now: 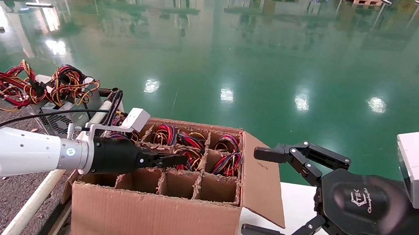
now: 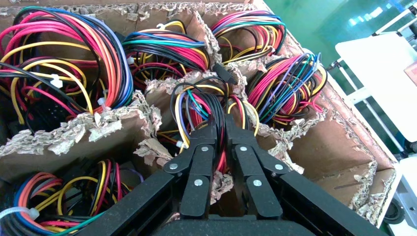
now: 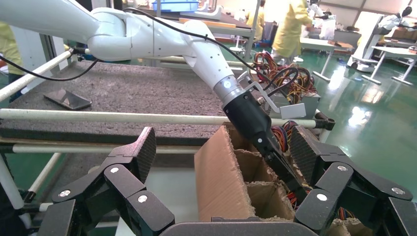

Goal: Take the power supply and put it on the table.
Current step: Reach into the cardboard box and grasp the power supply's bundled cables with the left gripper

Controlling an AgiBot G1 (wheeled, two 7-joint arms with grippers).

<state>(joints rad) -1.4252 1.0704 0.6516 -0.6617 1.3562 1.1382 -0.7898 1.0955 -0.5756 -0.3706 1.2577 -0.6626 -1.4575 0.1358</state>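
Inside divided carton (image 1: 158, 217), left hand (image 1: 177, 160), wire bundles (image 2: 290, 88) crowding

Only one mark reads — "TEK" on the right gripper (image 1: 263, 193) housing — script below illegible.

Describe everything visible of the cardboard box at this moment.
The cardboard box is brown corrugated, open-topped, one flap folded outward. Ragged-edged cardboard dividers split it into cells: the rear ones hold coloured wire bundles, the four front ones look empty. The left gripper reaches into a middle cell among the wires.
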